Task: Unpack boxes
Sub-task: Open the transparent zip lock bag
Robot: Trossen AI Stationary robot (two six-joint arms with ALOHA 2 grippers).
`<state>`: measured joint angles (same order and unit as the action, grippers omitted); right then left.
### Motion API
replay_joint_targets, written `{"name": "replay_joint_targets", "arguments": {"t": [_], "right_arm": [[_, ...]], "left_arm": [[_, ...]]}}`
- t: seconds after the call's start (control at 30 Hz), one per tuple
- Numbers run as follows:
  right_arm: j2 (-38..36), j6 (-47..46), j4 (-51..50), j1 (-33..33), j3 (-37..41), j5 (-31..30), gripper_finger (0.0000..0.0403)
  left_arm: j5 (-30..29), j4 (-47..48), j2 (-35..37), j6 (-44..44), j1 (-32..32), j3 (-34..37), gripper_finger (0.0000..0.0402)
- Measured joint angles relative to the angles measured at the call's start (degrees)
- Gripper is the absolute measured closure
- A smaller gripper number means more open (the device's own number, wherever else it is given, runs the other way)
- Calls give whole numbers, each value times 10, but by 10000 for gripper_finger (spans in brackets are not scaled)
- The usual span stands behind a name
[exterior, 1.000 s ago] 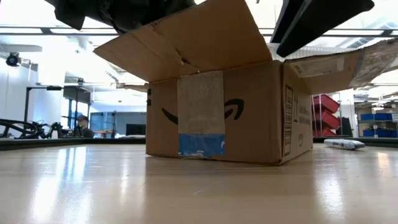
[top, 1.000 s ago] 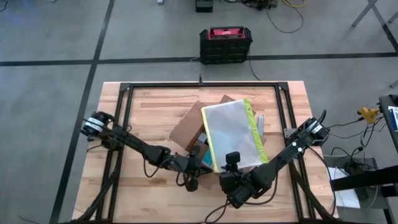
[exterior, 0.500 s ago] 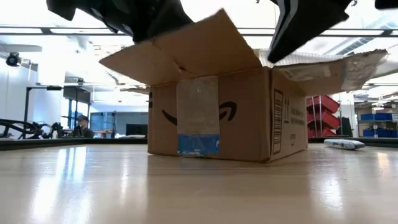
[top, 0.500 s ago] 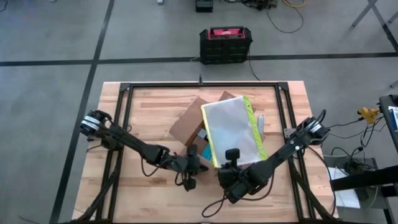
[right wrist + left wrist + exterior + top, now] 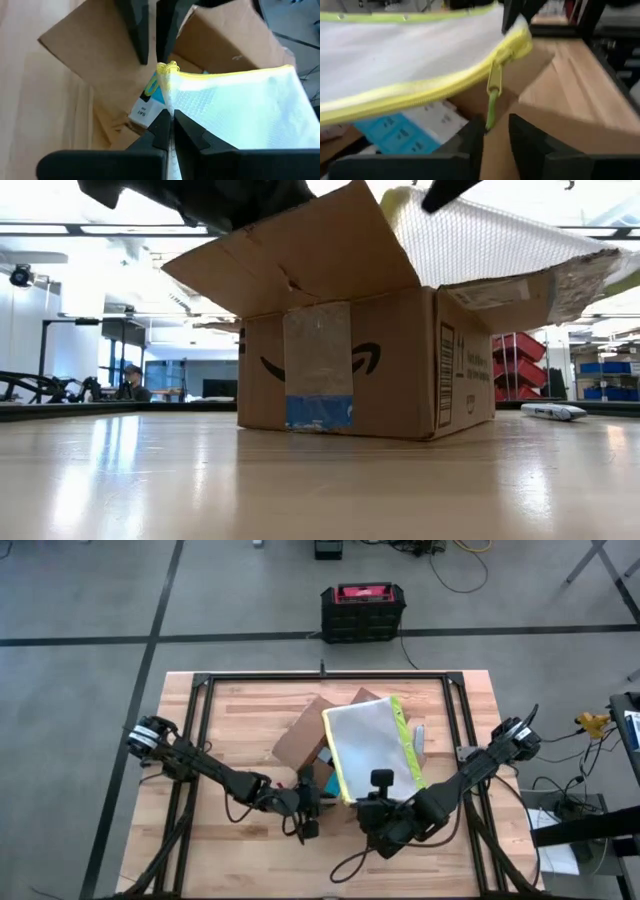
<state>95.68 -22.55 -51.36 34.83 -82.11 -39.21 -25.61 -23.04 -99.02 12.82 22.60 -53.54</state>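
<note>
The brown cardboard box [image 5: 300,740] [image 5: 360,370] stands mid-table with its flaps open. A clear pouch [image 5: 370,745] [image 5: 480,245] with a yellow zipper edge lies across the box's open top, its near end raised. My right gripper [image 5: 374,790] [image 5: 170,125] is shut on the pouch at its near corner. My left gripper [image 5: 320,792] [image 5: 495,137] is open at the box's near side. Its fingers stand on either side of the hanging zipper pull [image 5: 491,107]. A blue and white packet [image 5: 405,132] [image 5: 147,102] lies inside the box. My right gripper pinches the pouch's near corner [image 5: 169,107] between its two fingers, just below the end of the yellow zipper. The fingers slant down from the table's near side. That end is lifted above the box, and the far part lies over the open top. My left gripper: I cannot tell whether a finger touches the zipper pull.
A black and red case [image 5: 363,610] stands on the floor beyond the table's far edge. A small pale object [image 5: 420,740] [image 5: 553,412] lies on the table right of the box. A black frame rail [image 5: 325,677] runs around the table. Bare wood lies in front of the box.
My right gripper has risen with the pouch's near corner, so the pouch's near end now shows lifted above the box in the low view. The box has turned a little on the table.
</note>
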Motion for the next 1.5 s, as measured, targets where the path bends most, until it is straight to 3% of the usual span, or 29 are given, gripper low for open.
{"name": "replay_joint_targets", "arguments": {"t": [0.27,0.43,0.53,0.6,0.7,0.77,1.0,1.33,1.5], "right_arm": [[0,6,9,0,0,-9,403],[0,7,12,0,0,-10,403],[1,7,12,0,0,-10,403],[1,7,13,0,0,-10,403],[1,7,14,1,0,-8,403],[1,14,18,2,0,2,403],[1,44,45,23,0,10,403],[0,56,57,42,-1,-48,403],[-1,50,59,33,-5,-5,397]], "left_arm": [[6,-40,-20,-1,-9,0,221],[6,-76,-20,1,-21,0,196],[16,-69,-20,0,-23,0,219],[27,-69,-20,0,-23,0,264],[39,-66,-20,0,-23,0,363],[34,-63,-18,2,-24,0,387],[-8,12,2,19,-41,-1,401],[27,26,0,44,-51,0,401],[57,-29,-2,44,-45,2,401]]}}
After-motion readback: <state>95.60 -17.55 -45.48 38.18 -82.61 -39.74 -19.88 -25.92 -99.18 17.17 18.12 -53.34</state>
